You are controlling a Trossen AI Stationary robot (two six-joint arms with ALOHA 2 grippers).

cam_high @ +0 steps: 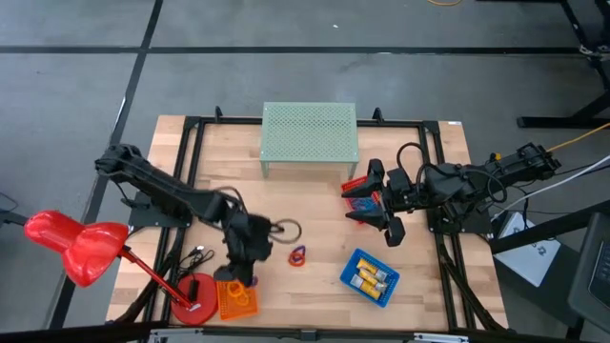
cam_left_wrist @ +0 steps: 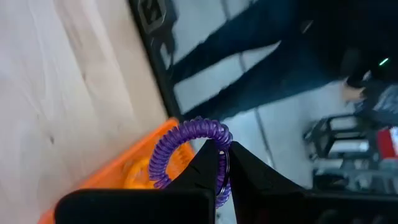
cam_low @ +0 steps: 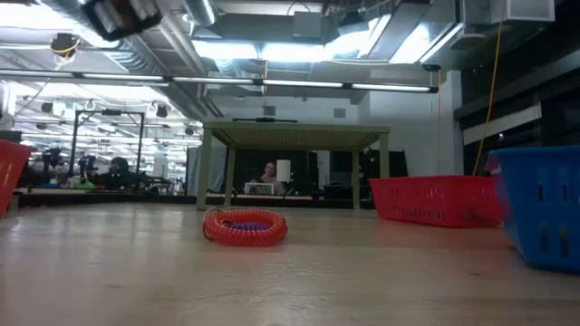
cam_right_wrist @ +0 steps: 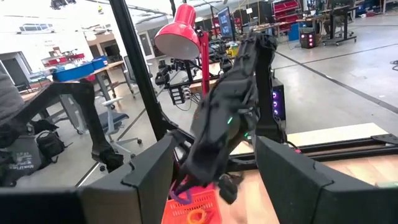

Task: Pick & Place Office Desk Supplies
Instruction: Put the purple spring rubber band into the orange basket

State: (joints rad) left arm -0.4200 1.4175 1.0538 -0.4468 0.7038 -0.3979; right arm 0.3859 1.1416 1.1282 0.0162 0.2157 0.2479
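The left gripper (cam_left_wrist: 222,163), clamped on the purple ring (cam_left_wrist: 186,148), hovers above the orange basket (cam_high: 236,300). At 3 o'clock, the right gripper (cam_right_wrist: 214,171) waits, jaws apart.

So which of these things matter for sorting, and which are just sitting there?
Job:
- purple coil ring, held in the left tool above the orange basket
- red coil ring on the table
- blue basket
- red basket

Lying about:
- red desk lamp
- green mesh shelf
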